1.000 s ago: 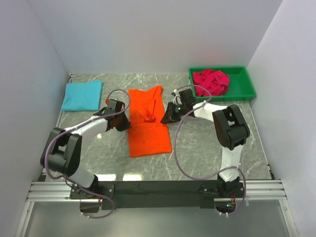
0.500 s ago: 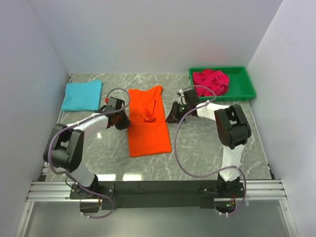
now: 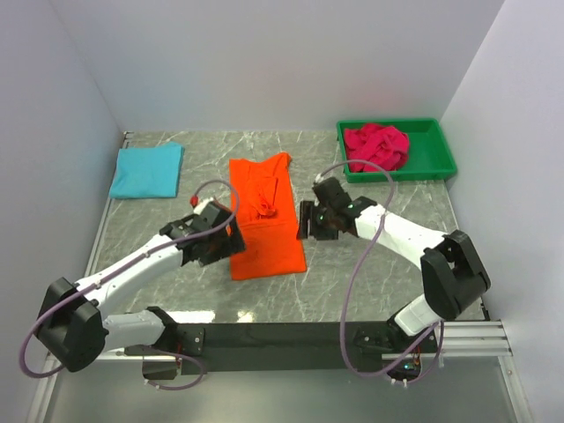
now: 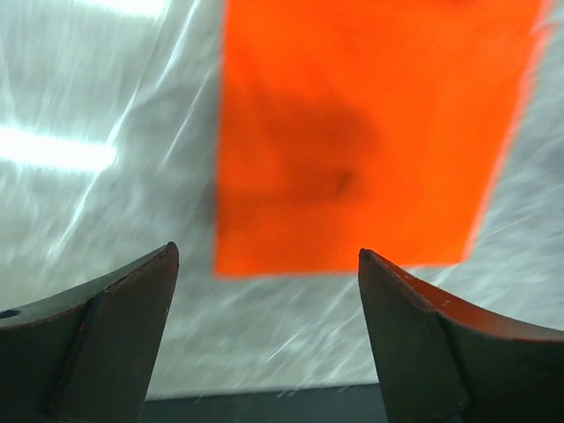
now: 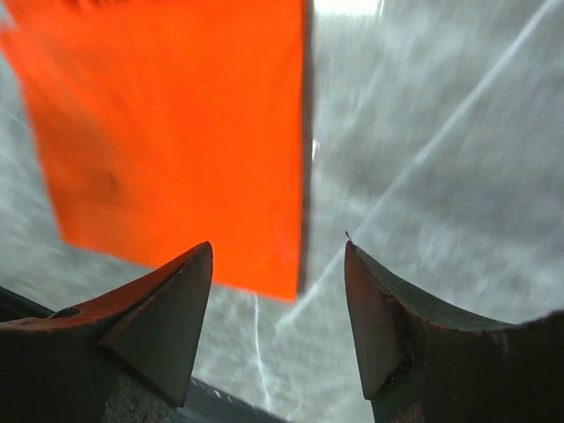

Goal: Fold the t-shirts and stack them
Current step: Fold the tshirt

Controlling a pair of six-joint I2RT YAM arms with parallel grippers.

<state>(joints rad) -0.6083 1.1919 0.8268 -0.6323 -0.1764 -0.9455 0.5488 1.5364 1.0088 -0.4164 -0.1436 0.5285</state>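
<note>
One orange tee (image 3: 264, 233) is laid flat on the bench (image 3: 352, 282), its sleeves turned inward and its long axis run from the near hem to the far collar, so that it lies between the two sets of jaws. The left jaws are placed at its near left corner and the right jaws just beside its right edge, slightly farther up. Both are spread wide, with nothing held. From the left jaws the orange tee (image 4: 370, 132) is seen straight ahead, its hem spanning the gap. From the right jaws the orange tee (image 5: 176, 123) is seen ahead and toward the left finger, its near right corner closest. The left jaws are judged nearer the hem. A grasp of both hem corners is judged to be called for, with the cloth carried along the long axis toward the collar. Well beyond the left jaws a turquoise tee (image 3: 146, 170) lies folded. Beyond the right jaws a crimson tee (image 3: 376, 146) is heaped in a green bin (image 3: 441, 159).
</note>
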